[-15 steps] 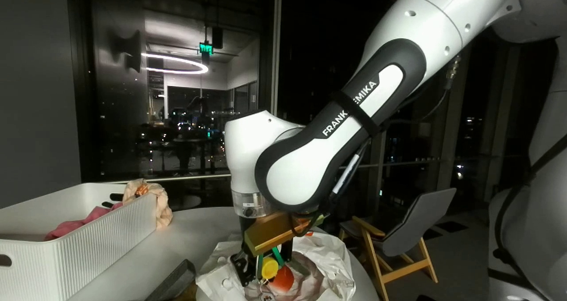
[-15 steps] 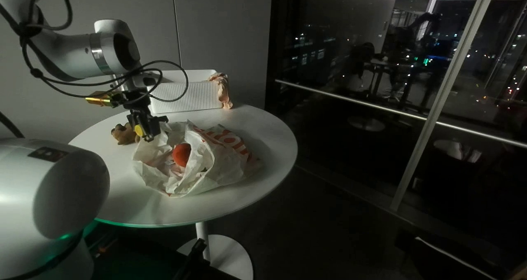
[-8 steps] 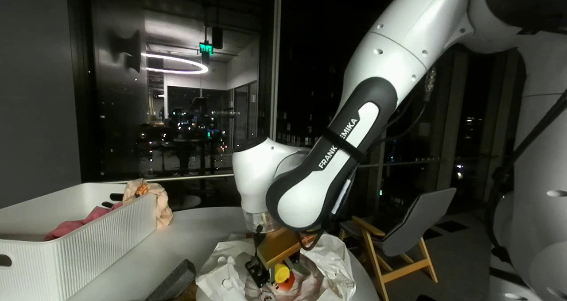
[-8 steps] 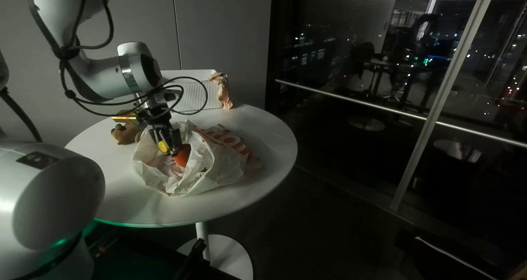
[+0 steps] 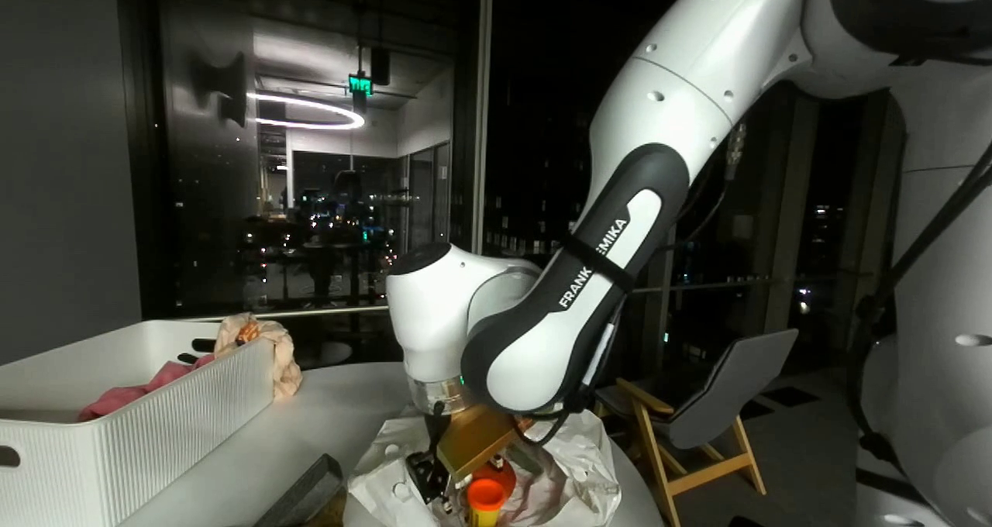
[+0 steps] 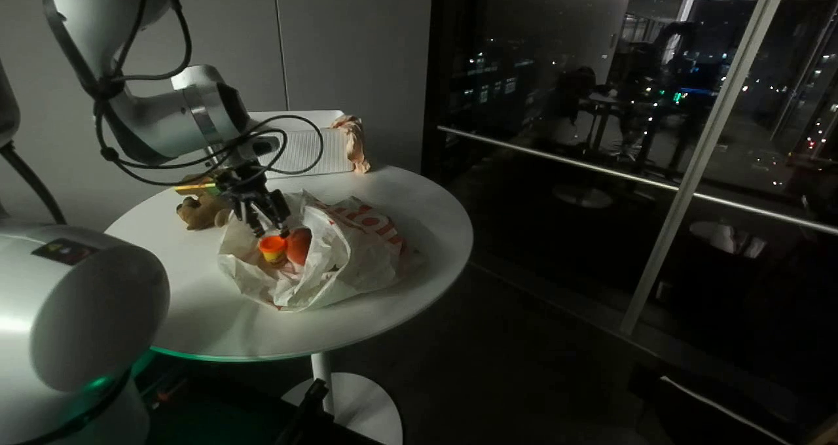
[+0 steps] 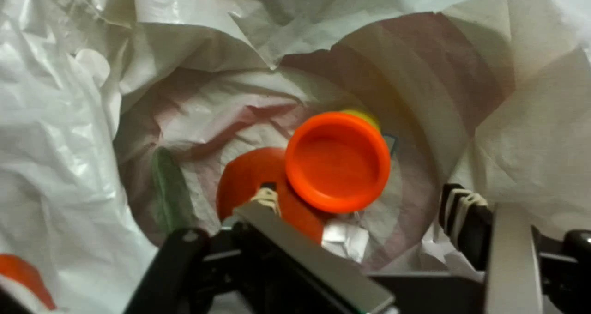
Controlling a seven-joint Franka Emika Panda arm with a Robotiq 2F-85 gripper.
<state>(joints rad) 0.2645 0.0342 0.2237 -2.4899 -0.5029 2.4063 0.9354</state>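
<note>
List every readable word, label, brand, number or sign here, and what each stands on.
"FRANK … EMIKA": on the arm; a black strap covers what lies between.
Red lettering on the white bag: too creased to read.
Green sign: too blurred to read.
Dark label on the white housing: too small.
Orange-lidded tub: nothing legible.

White plastic bag [image 6: 360, 262] on table [image 6: 435, 239].
Inside bag: orange-lidded yellow tub [image 6: 273, 250], red round object [image 6: 300, 245]. At bag mouth: fingers [image 6: 279, 209], spread apart. Beside bag: brown object [image 6: 198, 212]. Beyond bag: white bin [image 6: 321, 152].
</note>
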